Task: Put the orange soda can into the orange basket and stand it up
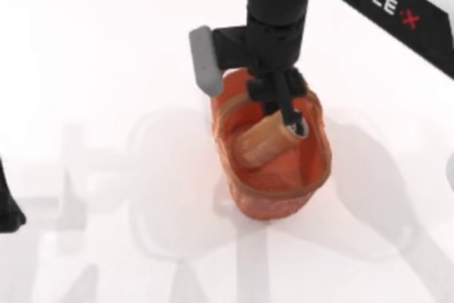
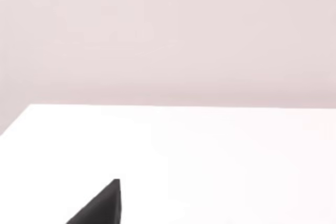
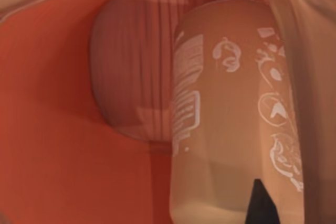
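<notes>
Orange soda can (image 1: 264,140), clenched by the right gripper (image 1: 289,115), tilts inside the orange basket (image 1: 273,193), centre frame; rotate upright before release.

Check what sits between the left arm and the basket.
Nothing: in the top view, bare table separates the parked left arm from the basket.

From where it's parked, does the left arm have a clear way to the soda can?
Probably not. The soda can lies tilted inside the basket, with the right gripper closed on its top end and the right arm directly above. The left arm sits at the table's far left edge.
</notes>
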### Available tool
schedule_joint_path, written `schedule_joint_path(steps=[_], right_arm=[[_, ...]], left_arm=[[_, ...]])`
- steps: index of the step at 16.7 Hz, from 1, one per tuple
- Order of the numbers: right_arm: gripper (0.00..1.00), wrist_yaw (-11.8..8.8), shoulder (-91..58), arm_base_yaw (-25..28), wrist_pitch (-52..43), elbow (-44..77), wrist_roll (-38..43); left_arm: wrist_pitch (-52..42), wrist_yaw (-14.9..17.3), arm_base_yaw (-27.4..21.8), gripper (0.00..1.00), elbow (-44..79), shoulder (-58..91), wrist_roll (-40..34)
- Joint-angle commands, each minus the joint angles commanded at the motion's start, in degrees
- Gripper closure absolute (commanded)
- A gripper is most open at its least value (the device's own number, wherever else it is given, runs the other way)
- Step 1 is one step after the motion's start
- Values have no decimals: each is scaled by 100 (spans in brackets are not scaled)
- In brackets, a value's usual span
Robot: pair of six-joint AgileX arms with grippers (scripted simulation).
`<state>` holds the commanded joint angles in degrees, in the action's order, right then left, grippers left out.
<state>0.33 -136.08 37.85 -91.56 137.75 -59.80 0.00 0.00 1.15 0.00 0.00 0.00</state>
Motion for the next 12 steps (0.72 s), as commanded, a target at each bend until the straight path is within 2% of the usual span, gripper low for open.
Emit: schedule_joint_path(steps=[7, 12], right_arm=[[100, -1, -64, -10, -90, 96, -5], [100, 2, -476, -70, -980, 1383, -101]], left_arm=[[0, 0, 0, 0, 0, 0, 0], [0, 0, 0, 0, 0, 0, 0]])
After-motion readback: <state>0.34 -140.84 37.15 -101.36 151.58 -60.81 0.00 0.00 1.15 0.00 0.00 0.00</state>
